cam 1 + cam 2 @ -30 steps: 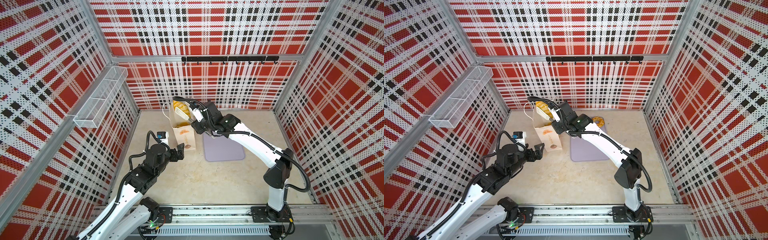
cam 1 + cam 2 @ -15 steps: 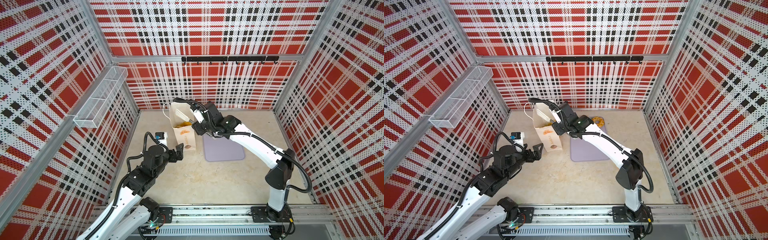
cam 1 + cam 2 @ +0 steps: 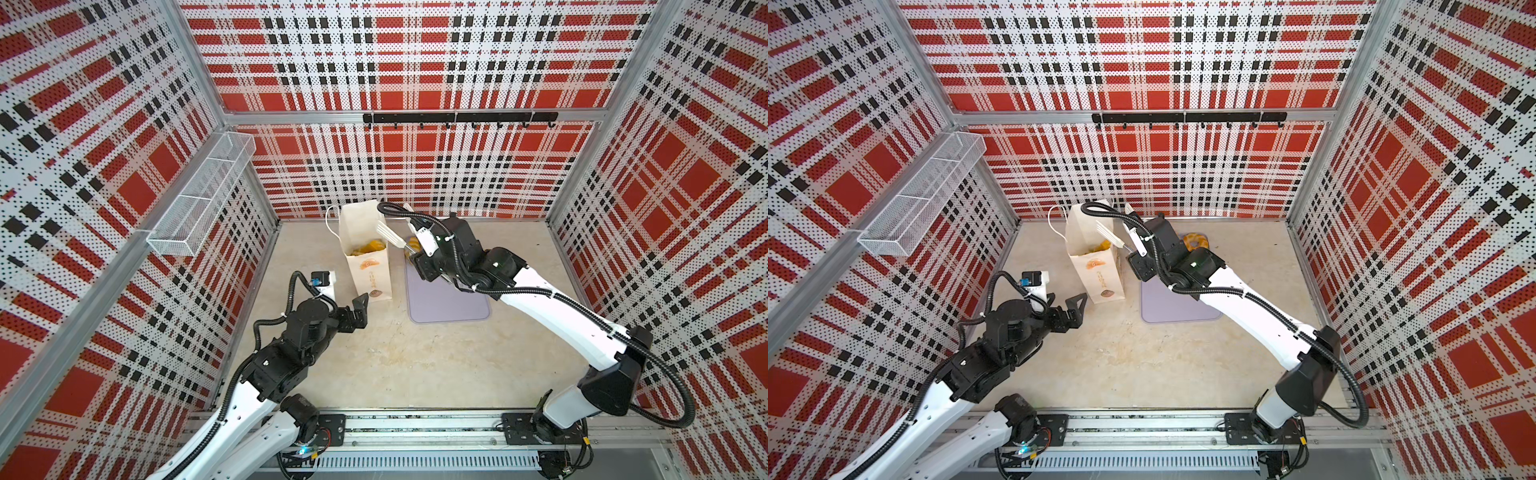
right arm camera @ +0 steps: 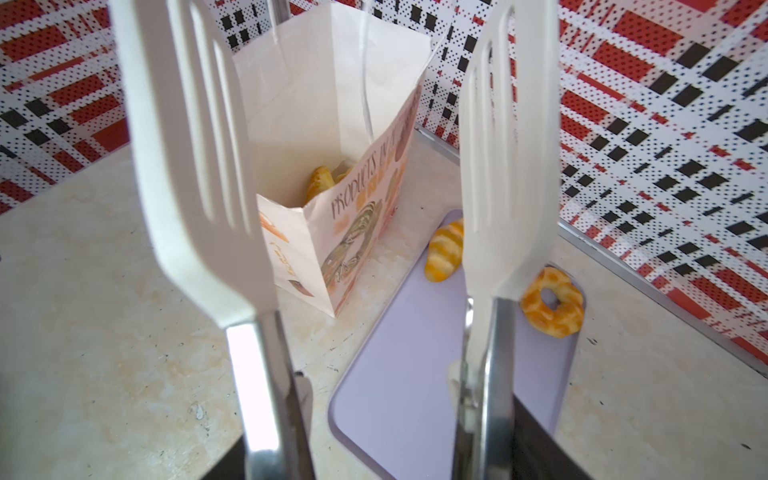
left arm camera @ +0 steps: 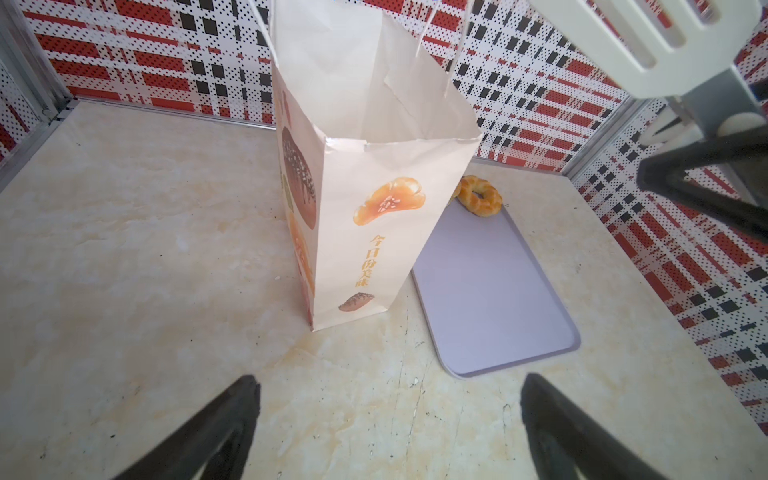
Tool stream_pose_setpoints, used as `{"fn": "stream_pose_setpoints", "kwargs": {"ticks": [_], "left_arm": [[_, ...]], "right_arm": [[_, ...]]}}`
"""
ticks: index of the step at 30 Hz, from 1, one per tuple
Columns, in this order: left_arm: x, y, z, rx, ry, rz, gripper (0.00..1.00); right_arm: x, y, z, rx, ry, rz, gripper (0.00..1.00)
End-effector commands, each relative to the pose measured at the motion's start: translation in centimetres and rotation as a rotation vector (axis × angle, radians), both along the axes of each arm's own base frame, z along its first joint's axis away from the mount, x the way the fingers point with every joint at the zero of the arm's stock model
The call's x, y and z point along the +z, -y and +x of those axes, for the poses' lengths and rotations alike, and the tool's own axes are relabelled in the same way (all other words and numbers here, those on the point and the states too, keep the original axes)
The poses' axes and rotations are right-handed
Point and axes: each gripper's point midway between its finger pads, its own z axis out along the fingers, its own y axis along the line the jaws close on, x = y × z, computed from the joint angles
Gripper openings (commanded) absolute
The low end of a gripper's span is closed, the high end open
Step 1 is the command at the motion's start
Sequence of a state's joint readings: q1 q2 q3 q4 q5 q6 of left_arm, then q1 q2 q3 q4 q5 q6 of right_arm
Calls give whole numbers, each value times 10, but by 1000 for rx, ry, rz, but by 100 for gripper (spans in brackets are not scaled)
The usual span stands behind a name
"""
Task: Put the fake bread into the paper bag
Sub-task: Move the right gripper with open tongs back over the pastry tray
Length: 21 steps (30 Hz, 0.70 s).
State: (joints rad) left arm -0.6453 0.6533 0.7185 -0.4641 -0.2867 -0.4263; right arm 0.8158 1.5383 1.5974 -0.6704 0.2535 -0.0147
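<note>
The paper bag point(image 3: 368, 270) point(image 3: 1098, 274) point(image 5: 374, 174) point(image 4: 328, 104) stands open at the back of the table. Golden fake bread point(image 3: 368, 248) point(image 4: 320, 183) lies inside it. A croissant point(image 4: 444, 251) and a ring doughnut point(image 3: 1196, 240) point(image 5: 480, 195) point(image 4: 552, 307) lie at the far end of the lilac tray point(image 3: 449, 303) point(image 4: 407, 374). My right gripper point(image 3: 415, 255) point(image 4: 399, 449) holds white slotted tongs point(image 3: 386, 233) point(image 4: 195, 145), whose blades stand apart and empty by the bag's right rim. My left gripper point(image 3: 360, 300) point(image 5: 388, 380) is open and empty, high in front of the bag.
A white wire-mesh basket point(image 3: 199, 199) hangs on the left wall and a black hook rail point(image 3: 457, 118) runs along the back wall. Plaid walls close in three sides. The bag's cord handle point(image 3: 330, 224) sticks out on its left.
The right arm has drawn the tongs back out of the bag's mouth toward the right, blades spreading and now empty. The left arm has stayed almost still.
</note>
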Motion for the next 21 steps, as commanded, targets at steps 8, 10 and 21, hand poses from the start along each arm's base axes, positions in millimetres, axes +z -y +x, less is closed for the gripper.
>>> {"fn": "stream_pose_setpoints", "kwargs": {"ticks": [8,10,21], "left_arm": [[-23,26,-5,-20,-34,40,99],[-30,32,-7,-32,-45,35,99],[-60,52,-8,-57,-105,54,100]], "right_arm": [[-22,60,7,-161,2,25,65],[-32,69,6,-182,-16,19,65],[-91,95,3,-260,-125,-20,66]]}}
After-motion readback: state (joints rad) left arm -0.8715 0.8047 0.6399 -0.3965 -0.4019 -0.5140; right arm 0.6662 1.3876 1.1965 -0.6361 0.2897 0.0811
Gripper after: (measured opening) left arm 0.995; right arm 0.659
